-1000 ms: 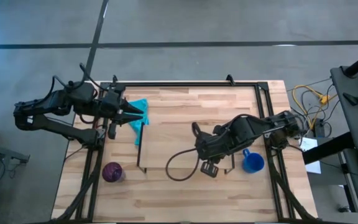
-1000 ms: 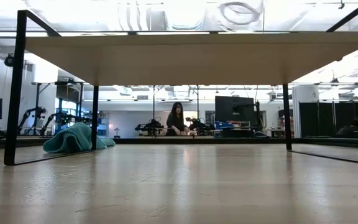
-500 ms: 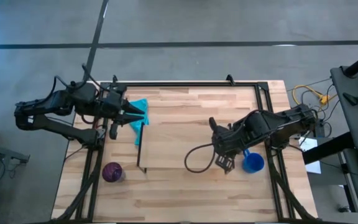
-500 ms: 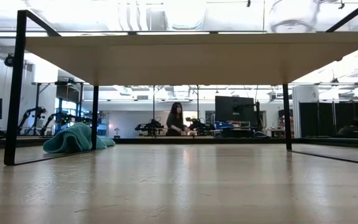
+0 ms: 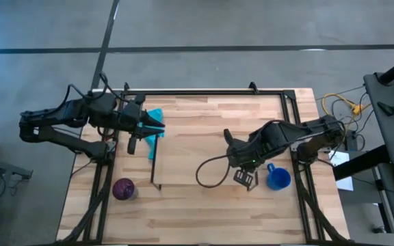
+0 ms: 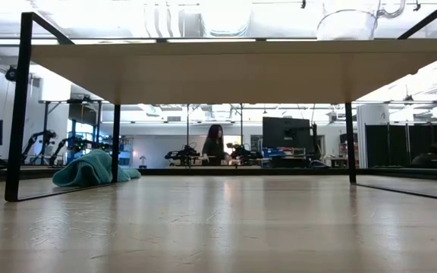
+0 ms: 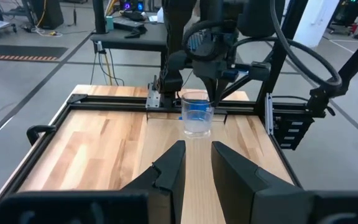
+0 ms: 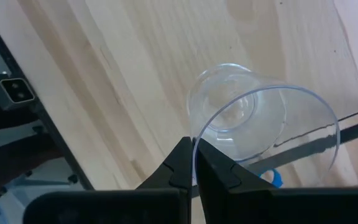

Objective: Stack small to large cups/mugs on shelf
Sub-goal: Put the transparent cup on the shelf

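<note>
Glass over the board: the small clear glass cup (image 8: 253, 124) is held upright just above the low light-wood shelf (image 5: 190, 154) with thin black wire legs, near that board's right end. The right gripper (image 5: 246, 178) sits over it, and its two dark fingers (image 8: 182, 165) are pressed onto the cup's rim, one just inside the wall and one just outside, pinching the thin glass between them. From table height, the cup's base (image 6: 347, 23) shows just above the shelf, toward its right side.

Just off the shelf's right end, the bright blue mug with a handle (image 5: 278, 179) stands on the wooden tabletop (image 5: 204, 212), close beside the right gripper. Across the table, the purple cup (image 5: 123, 188) sits near the front left corner, well apart from the shelf.

Over on the left, the left gripper (image 5: 154, 128) hovers above the crumpled teal cloth (image 5: 153, 117) by the shelf's left end, its fingers (image 7: 169, 165) spread with a narrow gap and nothing between them. A seated person (image 6: 214, 144) shows far back in the room.
</note>
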Tool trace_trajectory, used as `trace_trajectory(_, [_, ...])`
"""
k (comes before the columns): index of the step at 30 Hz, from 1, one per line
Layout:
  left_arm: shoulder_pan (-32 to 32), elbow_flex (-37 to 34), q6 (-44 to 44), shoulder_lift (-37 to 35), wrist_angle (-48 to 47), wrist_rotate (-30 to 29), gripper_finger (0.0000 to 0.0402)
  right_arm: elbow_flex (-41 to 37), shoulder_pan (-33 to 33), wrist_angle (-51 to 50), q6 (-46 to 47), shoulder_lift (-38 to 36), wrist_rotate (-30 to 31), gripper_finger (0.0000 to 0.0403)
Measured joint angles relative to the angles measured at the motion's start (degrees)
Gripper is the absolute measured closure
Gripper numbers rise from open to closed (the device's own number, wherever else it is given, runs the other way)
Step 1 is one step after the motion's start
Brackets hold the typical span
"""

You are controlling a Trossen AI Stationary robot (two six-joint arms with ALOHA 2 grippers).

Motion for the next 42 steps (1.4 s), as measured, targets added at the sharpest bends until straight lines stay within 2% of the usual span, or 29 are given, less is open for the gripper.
trace_trajectory(24, [0.01, 0.02, 0.11, -0.1, -0.09, 0.0, 0.0338, -0.24, -0.83, 3.34, -0.28, 0.93, -0.03, 0.0394])
trace_trajectory(36, [0.01, 0.02, 0.04, -0.14, -0.31, 0.0, 0.0338, -0.19, -0.83, 3.41, -2.29, 4.35, -0.72, 0.0394])
trace_trajectory(42, [0.01, 0.02, 0.02, -0.3, -0.27, 0.0, 0.0338, -0.17, -0.83, 3.52, -2.33, 4.51, -3.27, 0.0384])
